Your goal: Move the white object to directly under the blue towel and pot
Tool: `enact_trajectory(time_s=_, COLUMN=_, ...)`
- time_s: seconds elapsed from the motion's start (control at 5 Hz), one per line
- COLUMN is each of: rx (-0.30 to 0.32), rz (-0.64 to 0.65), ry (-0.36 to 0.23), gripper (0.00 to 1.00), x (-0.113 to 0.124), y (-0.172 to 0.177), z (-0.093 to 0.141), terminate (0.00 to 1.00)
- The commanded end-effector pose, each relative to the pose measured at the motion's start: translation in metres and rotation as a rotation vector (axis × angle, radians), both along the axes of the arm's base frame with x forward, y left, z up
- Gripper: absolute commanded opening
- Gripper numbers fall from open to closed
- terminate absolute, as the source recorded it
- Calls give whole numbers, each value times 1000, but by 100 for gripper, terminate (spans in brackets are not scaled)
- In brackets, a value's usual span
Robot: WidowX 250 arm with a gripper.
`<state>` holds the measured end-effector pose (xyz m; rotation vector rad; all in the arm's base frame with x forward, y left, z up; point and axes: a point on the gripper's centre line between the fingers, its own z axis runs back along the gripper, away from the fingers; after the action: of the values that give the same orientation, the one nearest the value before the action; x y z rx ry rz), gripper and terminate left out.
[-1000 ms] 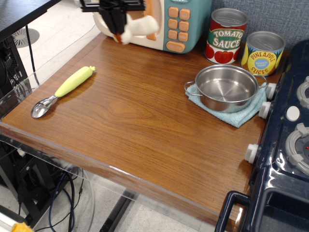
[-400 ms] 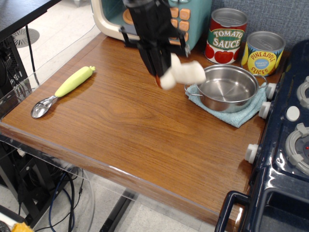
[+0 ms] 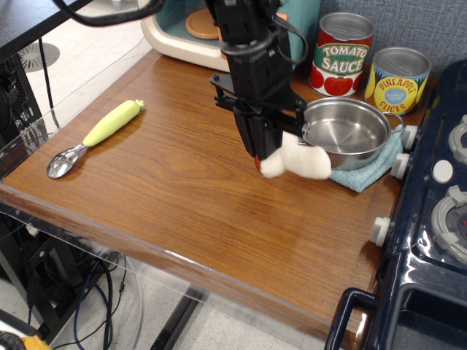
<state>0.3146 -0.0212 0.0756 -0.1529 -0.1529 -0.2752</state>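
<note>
My gripper [image 3: 264, 154] is shut on the white object [image 3: 298, 163], a soft toy mushroom whose white stem sticks out to the right; only a sliver of its reddish cap shows under the fingers. It hangs above the wooden table, just left of and in front of the steel pot [image 3: 350, 131]. The pot sits on the blue towel [image 3: 368, 173] at the right, near the toy stove. The arm hides the pot's left handle and the towel's left corner.
A green-handled metal scoop [image 3: 95, 135] lies at the left. Tomato sauce can [image 3: 341, 52] and pineapple can [image 3: 398, 76] stand behind the pot. A toy microwave [image 3: 219, 29] is at the back. A dark blue toy stove [image 3: 430, 219] borders the right edge.
The gripper has carried the mushroom from the back by the microwave forward and to the right, down to the pot's front left.
</note>
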Motion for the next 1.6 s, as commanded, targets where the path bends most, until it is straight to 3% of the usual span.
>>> enact_trajectory(time_s=0.0, rx=65, rz=-121, ry=31, gripper=0, x=-14, y=-5, z=-17, terminate=0)
enact_trajectory(time_s=0.2, rx=96, rz=-141, ry=42, gripper=0, x=-10, y=-9, z=-28, terminate=0)
enact_trajectory(time_s=0.4, rx=106, rz=-144, ry=65, gripper=100, x=-7, y=-11, z=-24, terminate=0)
enact_trajectory(time_s=0.8, rx=75, rz=-64, ry=-17, gripper=100, x=2, y=-3, z=9, terminate=0)
enact_trajectory(time_s=1.2, rx=2, rz=-101, ry=-119, gripper=100, x=-6, y=-2, z=52, terminate=0)
enact_trajectory(time_s=1.4, rx=2, rz=-101, ry=-119, gripper=100, x=-6, y=-2, z=52, terminate=0)
